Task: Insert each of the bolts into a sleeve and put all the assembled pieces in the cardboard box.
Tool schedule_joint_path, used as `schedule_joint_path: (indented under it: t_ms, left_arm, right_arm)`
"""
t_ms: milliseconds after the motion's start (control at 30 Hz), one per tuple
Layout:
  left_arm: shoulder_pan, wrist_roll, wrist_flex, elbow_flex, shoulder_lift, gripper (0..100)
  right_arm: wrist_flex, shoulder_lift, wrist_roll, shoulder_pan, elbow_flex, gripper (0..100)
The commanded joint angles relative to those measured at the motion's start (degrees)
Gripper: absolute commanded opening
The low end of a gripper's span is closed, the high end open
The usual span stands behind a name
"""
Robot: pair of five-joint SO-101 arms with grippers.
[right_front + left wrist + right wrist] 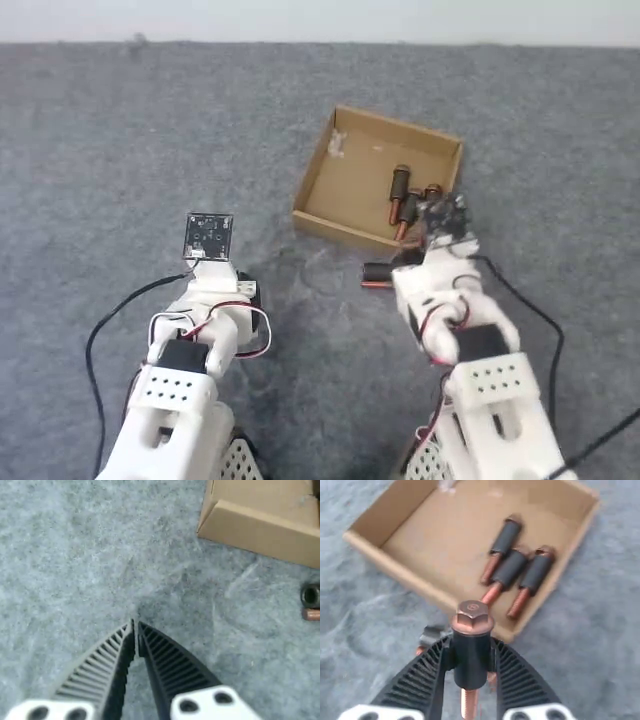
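My right gripper is shut on an assembled piece, a copper bolt standing upright in a black sleeve. It hangs just in front of the near wall of the cardboard box. Three assembled pieces lie side by side on the box floor. On the carpet before the box lie a loose black sleeve and a loose copper bolt beside it. My left gripper is shut on nothing, low over bare carpet to the left of the box.
Grey carpet covers the whole table, with free room to the left and behind the box. The right arm's wrist overhangs the box's front right corner. Cables trail beside both arm bases.
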Motion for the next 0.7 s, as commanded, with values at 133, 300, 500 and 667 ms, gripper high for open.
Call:
schedule_joint_path:
  t_ms: [133,300,500,667]
  left_arm:
    - [0.09,-0.62,-1.41,-0.4,-0.88,2]
    - [0.09,-0.7,-1.49,-0.4,-0.88,2]
    - [0.09,-0.7,-1.49,-0.4,-0.88,2]
    - [0.09,-0.7,-1.49,-0.4,-0.88,2]
  right_arm:
    - [10.42,19.56,0.35,3.91,-25.85,0.6]
    - [15.87,33.54,-3.08,3.91,-43.34,0.6]
    - [19.65,47.25,-4.84,3.38,-62.59,0.6]
    - [20.7,58.68,-10.81,2.59,-74.81,0.6]
